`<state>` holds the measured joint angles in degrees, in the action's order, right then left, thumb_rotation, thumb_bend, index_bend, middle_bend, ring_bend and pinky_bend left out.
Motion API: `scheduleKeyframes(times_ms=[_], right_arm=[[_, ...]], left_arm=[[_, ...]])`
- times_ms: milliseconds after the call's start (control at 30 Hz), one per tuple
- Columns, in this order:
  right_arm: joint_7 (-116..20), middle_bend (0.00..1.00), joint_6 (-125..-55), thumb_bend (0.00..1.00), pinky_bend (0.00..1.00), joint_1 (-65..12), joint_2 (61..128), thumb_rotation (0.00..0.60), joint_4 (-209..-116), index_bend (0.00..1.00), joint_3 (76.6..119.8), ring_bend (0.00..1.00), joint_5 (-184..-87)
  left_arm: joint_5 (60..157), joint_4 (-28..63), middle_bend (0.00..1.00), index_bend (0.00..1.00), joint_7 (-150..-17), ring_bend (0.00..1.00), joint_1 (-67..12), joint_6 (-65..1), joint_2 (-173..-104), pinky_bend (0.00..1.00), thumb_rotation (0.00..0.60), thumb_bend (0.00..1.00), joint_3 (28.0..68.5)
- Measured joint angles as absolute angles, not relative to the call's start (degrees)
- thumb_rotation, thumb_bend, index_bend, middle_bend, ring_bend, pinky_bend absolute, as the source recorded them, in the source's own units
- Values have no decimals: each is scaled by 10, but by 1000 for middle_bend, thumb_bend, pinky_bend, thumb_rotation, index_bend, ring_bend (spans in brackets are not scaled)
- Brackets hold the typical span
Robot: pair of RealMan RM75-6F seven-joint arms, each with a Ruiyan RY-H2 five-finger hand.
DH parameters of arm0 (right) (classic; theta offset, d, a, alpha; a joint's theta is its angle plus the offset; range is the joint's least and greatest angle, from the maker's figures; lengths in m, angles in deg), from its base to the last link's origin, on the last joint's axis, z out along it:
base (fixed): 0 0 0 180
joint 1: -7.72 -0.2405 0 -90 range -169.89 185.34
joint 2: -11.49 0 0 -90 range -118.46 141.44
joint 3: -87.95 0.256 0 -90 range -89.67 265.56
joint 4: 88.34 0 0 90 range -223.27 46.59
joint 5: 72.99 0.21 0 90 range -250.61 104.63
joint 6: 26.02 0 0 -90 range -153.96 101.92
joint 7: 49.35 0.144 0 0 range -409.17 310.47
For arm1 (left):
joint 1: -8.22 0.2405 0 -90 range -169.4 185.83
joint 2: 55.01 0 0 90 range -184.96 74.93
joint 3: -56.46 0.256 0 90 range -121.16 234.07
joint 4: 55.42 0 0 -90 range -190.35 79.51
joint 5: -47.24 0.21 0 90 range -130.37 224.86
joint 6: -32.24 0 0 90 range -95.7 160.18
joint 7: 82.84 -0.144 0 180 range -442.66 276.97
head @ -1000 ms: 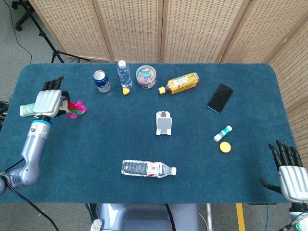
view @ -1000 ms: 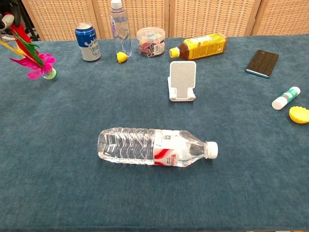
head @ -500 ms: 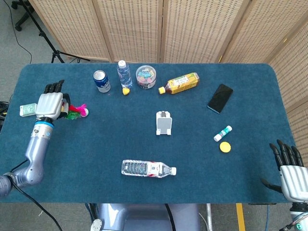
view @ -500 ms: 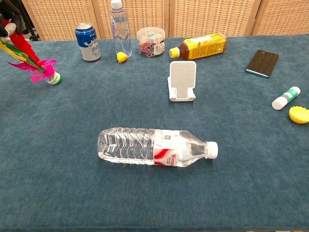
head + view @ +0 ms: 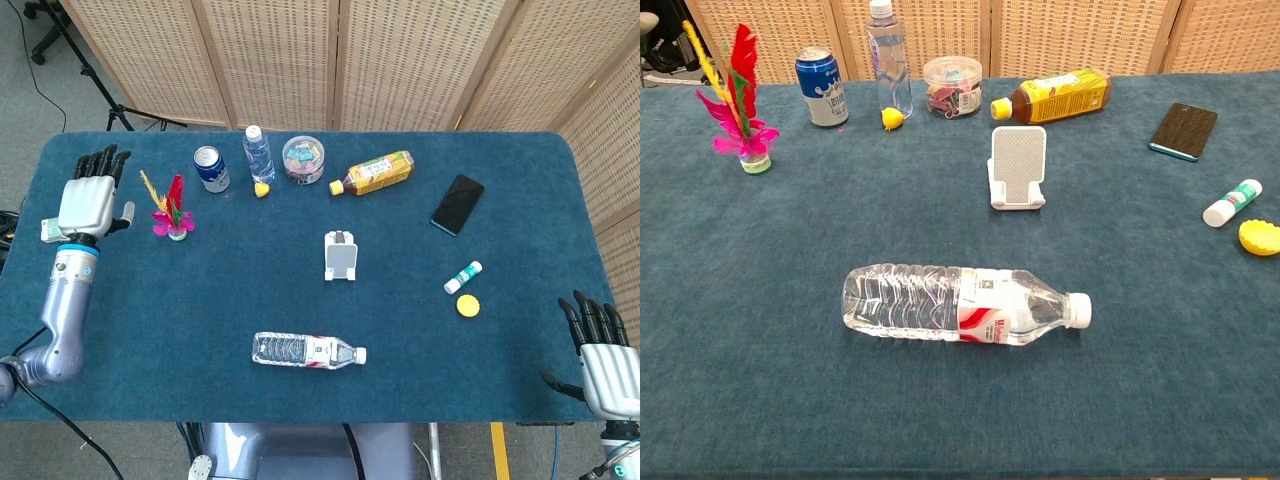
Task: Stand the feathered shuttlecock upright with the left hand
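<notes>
The feathered shuttlecock [image 5: 170, 211] [image 5: 739, 110] stands upright on its small round base at the table's far left, with red, yellow and pink feathers pointing up. My left hand [image 5: 89, 194] is open a little to its left, fingers spread and clear of the feathers; the chest view shows only a sliver of it at the top left corner. My right hand [image 5: 603, 352] hangs open off the near right corner of the table, holding nothing.
A blue can [image 5: 210, 168], a small water bottle [image 5: 258, 154], a yellow bit [image 5: 261, 188], a clip jar [image 5: 303, 159] and a tea bottle [image 5: 374, 172] line the back. A phone stand [image 5: 340, 255], phone [image 5: 458, 203], glue stick [image 5: 463, 276], yellow cap [image 5: 467, 305] and lying bottle [image 5: 306, 350] are nearer.
The shuttlecock went from tilted under my left hand to standing upright on its base. My left hand let go and drew back to the left. The right hand stayed put.
</notes>
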<state>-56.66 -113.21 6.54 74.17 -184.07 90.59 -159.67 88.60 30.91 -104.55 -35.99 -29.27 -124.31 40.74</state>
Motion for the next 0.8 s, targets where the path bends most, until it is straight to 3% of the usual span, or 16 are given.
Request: scheduleKeyframes(times_ms=[200,400,500,633,800], right_arm=[[-565,0,-1132,0,0,66,741,600,-1840,0,907,0,-1596],[-561,0,-1139,0,0,67,739,600,-1841,0,908,0,-1599],[-559,0,-1144,0,0,69,738,600,-1842,0,909,0,-1600],[-554,0,-1149,0,0,70,738,600,-1841,0,913,0,-1599],[-554,0,-1153,0,0,71,738,600,-1842,0,914,0,-1599]], left_arm=[[908,338,0,48,-1010,0,-344,-309,-1224,0,600,363,394],[999,398,0,48,-958,0,-289,-368,-1194,0,600,169,408],[1072,420,0,48,-932,0,-248,-408,-1181,0,600,143,435],[1163,447,0,47,-919,0,-175,-458,-1165,0,600,136,505],[1211,461,0,47,-896,0,-105,-484,-1159,0,600,137,573]])
